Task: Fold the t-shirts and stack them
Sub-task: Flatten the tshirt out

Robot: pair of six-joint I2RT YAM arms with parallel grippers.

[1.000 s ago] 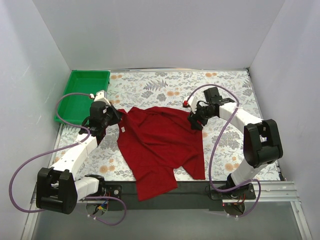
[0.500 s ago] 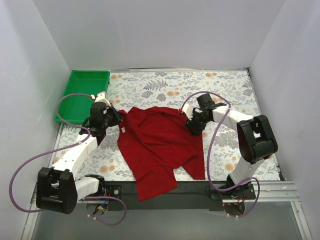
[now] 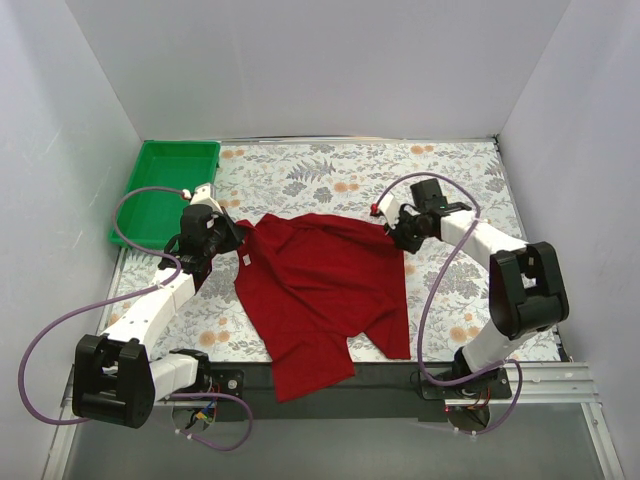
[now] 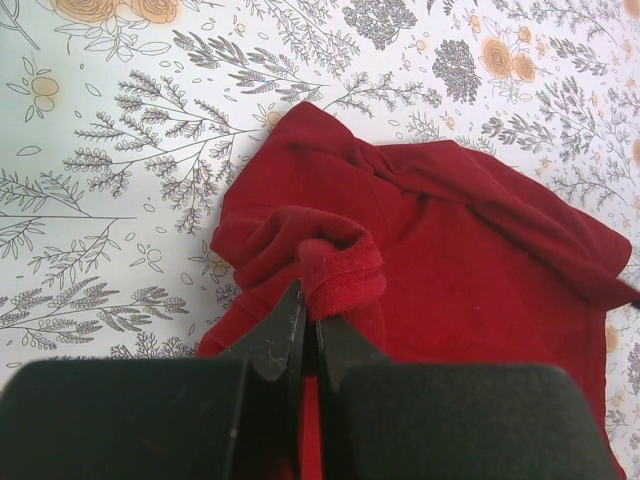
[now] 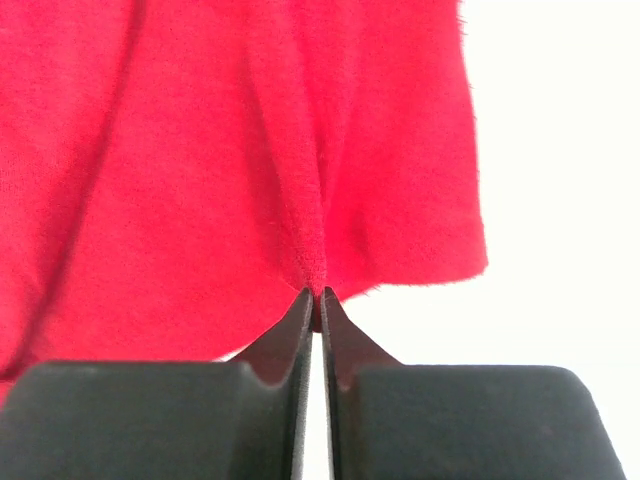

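The t-shirt [image 3: 320,290] hangs its hem over the table [image 3: 300,170] edge, nearer than both grippers. The left gripper [image 4: 308,318] and right gripper [image 5: 315,298] each pinch a far corner, the cloth spread between them. Beyond lies open floral surface, with a green tray [image 3: 170,185] past the left gripper.

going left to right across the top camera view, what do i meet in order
green tray → left gripper → dark red t-shirt → right gripper

Left arm [image 3: 150,310] and right arm [image 3: 476,238] extended forward; left fingers [image 4: 280,345] and right fingers [image 5: 285,345] each pinched closed on the t-shirt [image 3: 320,280].
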